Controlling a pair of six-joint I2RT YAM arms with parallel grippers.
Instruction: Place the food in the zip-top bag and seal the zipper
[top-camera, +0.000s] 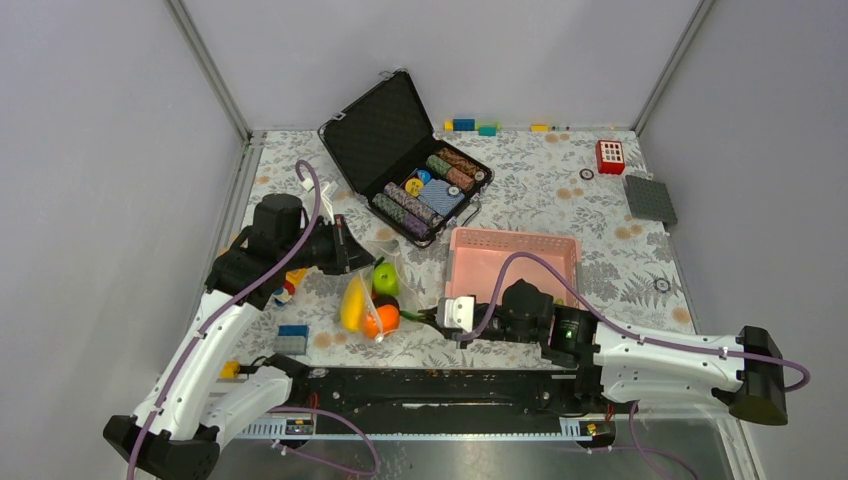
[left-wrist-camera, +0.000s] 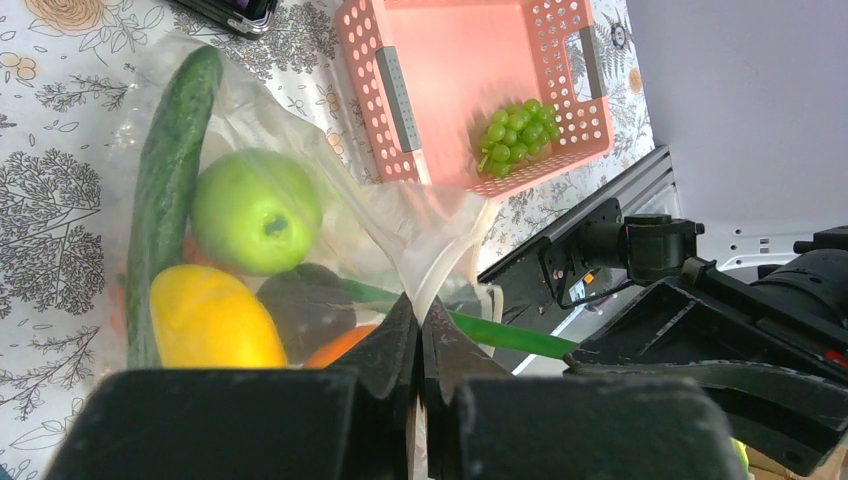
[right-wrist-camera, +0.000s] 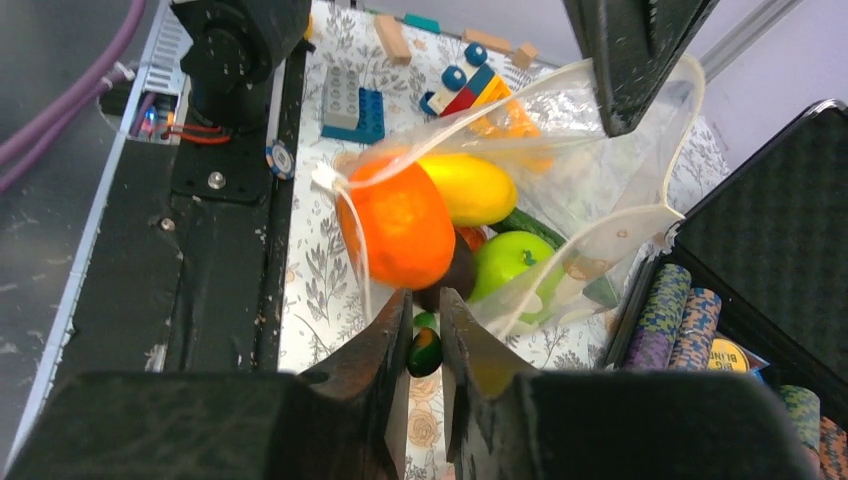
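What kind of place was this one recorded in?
Probably a robot lab test cell: plain grey partition walls on metal rails, two arms bolted to a floral-covered table, and props like toy blocks and a poker-chip case.

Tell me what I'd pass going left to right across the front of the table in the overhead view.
Blue brick → yellow mango → orange, both inside the zip-top bag → right gripper → pink basket. The green apple overlaps the orange, so it is left out.
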